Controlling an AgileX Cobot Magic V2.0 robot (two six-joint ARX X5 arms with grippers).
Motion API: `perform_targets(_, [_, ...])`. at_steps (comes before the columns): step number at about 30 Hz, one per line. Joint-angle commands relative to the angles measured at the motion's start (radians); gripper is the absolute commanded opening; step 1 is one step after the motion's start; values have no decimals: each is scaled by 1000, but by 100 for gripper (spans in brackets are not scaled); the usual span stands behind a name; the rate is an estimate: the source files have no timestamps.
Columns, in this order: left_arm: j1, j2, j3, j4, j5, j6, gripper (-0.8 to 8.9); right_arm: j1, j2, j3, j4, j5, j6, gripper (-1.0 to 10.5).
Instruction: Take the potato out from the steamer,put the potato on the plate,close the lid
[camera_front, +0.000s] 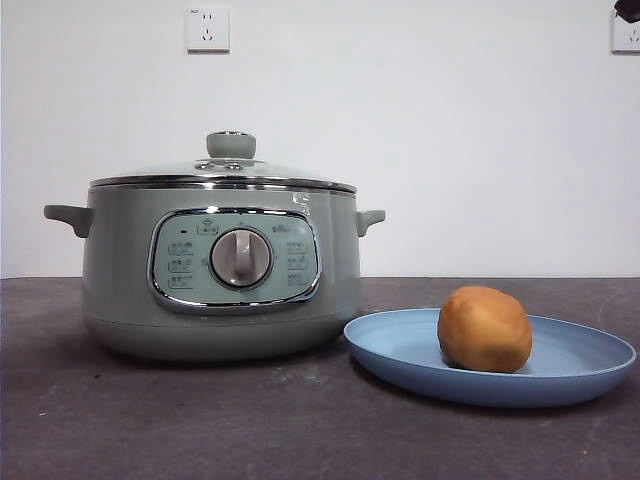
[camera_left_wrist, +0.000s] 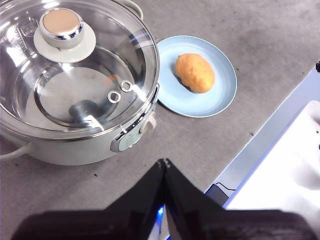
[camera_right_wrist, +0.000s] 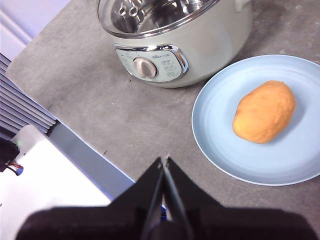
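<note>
A large sage-green electric steamer pot (camera_front: 222, 275) stands on the dark grey bench (camera_front: 200, 420), its clear glass chrome-rimmed lid (camera_front: 225, 170) seated on top. Just beside it, a golden-brown oval potato (camera_front: 485, 329) rests on a shallow light-blue plate (camera_front: 580, 365).

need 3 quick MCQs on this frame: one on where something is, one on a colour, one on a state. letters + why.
1. Where is the potato?
A. inside the steamer
B. on the plate
C. on the bare table

2. What colour is the plate?
A. light blue
B. white
C. red

3. What state is the steamer in?
A. lid off, lying on the table
B. lid held by a tool
C. lid on

Answers:
1 B: the potato lies on the plate, beside the steamer.
2 A: the rim is light blue in all three views.
3 C: the glass lid sits on the steamer's rim; the left tool and right tool are both shut and hold nothing.
</note>
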Motion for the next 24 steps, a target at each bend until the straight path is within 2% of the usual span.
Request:
perform_targets(1, [-3,0,-3,24,-13,-1,-4,0,-2,5,5,0,3,-1])
perform_targets(4, [15,-6,-3,90,-79,37,-4,0,-2,5,5,0,3,-1])
perform_targets(7, [82,-50,-26,254,-122,103,-4,0,-2,5,5,0,3,-1])
perform_targets(11, [201,-174,-156,591,-99,102,-4,0,-2,5,5,0,3,-1])
perform_targets(15, [307,-340,-401,961,-112,100,-4,0,-2,5,5,0,3,-1])
perform_targets(17, [350,-419,-524,1086,-135,100,-4,0,-2,5,5,0,3,-1])
perform_targets(20, [395,-538,-698,1178,-204,99,-4,0,-2,5,5,0,3,-1])
perform_targets(24, [424,-690,-897,1192,-278,76,-4,0,-2,5,5,0,3,-1])
